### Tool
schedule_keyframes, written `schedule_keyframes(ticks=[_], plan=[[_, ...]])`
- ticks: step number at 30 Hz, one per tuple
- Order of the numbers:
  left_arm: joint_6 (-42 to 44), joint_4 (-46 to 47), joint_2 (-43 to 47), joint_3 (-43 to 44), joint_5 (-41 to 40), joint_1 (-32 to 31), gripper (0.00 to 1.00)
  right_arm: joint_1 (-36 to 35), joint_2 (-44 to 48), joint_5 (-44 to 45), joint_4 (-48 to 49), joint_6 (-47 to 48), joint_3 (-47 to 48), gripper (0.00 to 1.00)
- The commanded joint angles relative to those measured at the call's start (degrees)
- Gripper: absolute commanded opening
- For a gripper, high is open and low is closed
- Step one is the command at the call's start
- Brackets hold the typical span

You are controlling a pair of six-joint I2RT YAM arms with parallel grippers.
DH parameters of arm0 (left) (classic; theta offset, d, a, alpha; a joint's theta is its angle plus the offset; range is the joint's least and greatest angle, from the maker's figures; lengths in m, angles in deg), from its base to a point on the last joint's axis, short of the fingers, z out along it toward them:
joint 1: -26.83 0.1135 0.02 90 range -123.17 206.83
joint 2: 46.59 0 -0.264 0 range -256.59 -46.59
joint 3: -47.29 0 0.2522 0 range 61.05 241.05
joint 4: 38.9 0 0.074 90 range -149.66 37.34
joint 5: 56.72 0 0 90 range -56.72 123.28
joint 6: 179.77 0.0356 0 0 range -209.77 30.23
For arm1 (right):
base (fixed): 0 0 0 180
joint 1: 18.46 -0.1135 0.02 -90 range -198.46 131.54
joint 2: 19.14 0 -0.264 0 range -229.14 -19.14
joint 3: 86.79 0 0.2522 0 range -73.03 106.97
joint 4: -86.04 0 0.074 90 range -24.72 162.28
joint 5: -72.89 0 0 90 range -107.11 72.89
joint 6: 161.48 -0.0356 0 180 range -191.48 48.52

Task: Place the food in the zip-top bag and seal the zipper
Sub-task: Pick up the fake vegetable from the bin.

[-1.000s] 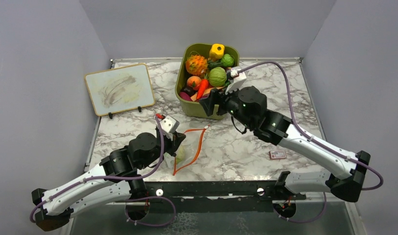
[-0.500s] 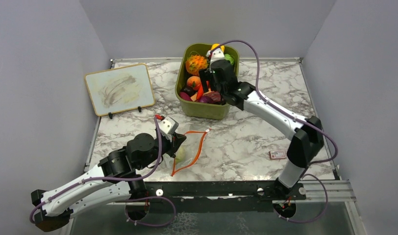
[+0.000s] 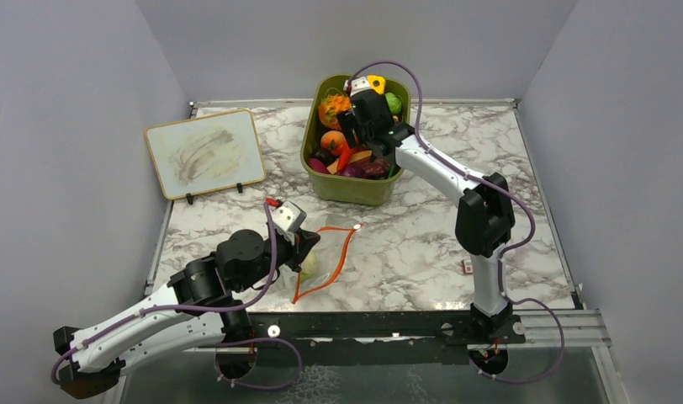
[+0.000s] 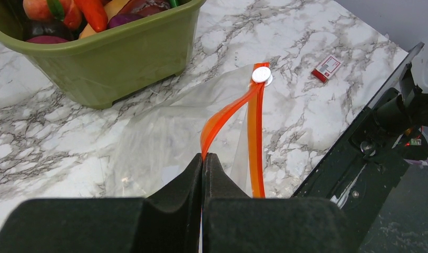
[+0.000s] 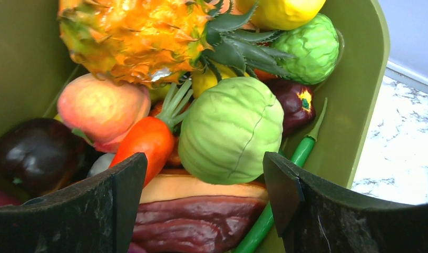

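Two pincers: my left pincer (image 4: 203, 158) clamped on the zipper (image 4: 255, 137); my right pincer (image 5: 204, 161) spread wide, empty, flanking one cabbage (image 5: 230, 126).

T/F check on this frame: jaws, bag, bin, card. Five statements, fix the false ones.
1. The left gripper has its jaws shut on the zipper. True.
2. The right gripper is clamped on a carrot. False: its jaws are open over the green cabbage.
3. The zip-top bag lies on the table, outside the bin. True.
4. The bin is empty. False: it is full of toy produce.
5. The card lies in the bin. False: it lies on the table.
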Motion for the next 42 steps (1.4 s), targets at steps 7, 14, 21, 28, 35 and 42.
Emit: schedule_keyframes(ticks=[7, 14, 21, 28, 35, 42], plan=[[0.22, 2.30, 0.01, -0.29, 1.82, 0.16, 0.00, 1.83, -5.35, 2.68, -1.68, 2.74, 3.13, 0.78], [0.15, 2.18, 0.02, -0.22, 1.48, 0.16, 0.00, 2.06, -4.96, 2.93, -0.79, 3.11, 1.41, 0.68], [0.04, 2.17, 0.53, -0.46, 0.59, 0.17, 0.00, 2.06, -3.95, 5.72, 0.51, 4.16, 0.69, 0.55], [0.04, 2.13, 0.53, -0.55, 0.08, 0.18, 0.00, 2.06, -0.96, 6.02, 0.42, 4.12, -0.29, 0.48], [0.04, 2.14, 0.13, -0.64, -0.35, 0.22, 0.00, 2.06, 3.86, 5.96, 1.80, 3.52, -3.89, 0.42], [0.04, 1.92, 0.05, -0.73, -1.36, 0.17, 0.00, 2.03, 10.21, 4.06, 2.12, 1.76, -7.50, 0.39]])
